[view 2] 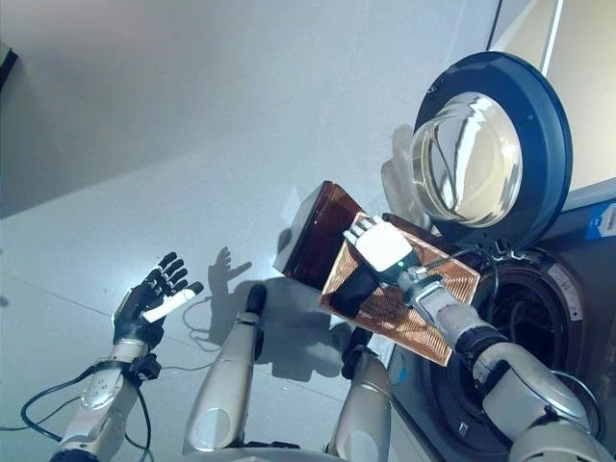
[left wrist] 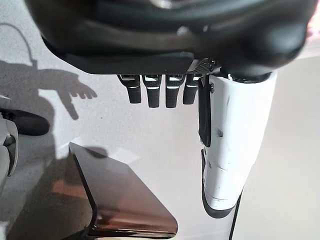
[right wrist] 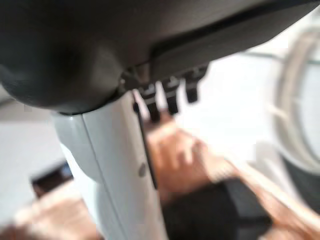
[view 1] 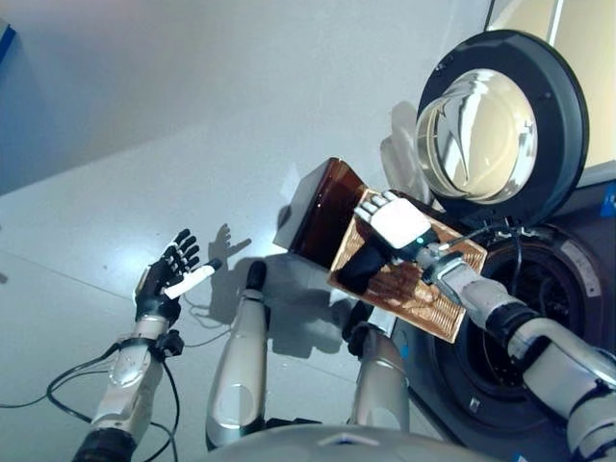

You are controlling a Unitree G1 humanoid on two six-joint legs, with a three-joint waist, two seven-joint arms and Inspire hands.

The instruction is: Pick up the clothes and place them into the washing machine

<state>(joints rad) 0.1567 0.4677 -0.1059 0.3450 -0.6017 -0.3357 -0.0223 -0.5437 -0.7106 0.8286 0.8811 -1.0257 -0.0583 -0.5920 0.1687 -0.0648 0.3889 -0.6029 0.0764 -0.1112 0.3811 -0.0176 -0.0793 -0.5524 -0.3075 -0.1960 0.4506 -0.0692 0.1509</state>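
1. The washing machine [view 1: 539, 318] stands at the right, its round door [view 1: 502, 125] swung open.
2. A brown basket [view 1: 322, 207] sits just beside the drum opening.
3. An orange-brown cloth [view 1: 404, 284] — draped at the basket's edge — is below the right hand [view 1: 395, 226], fingers open over it.
4. The left hand [view 1: 168, 279] hovers well apart over the floor [view 1: 144, 115], fingers spread wide, holding nothing.

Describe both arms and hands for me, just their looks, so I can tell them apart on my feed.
Both arms are silver-grey with dark joint bands. The left hand is dark, with black fingers and a white thumb cover. The right hand is also dark, with a white plate on its back and a white thumb cover; thin black cables run by its wrist.
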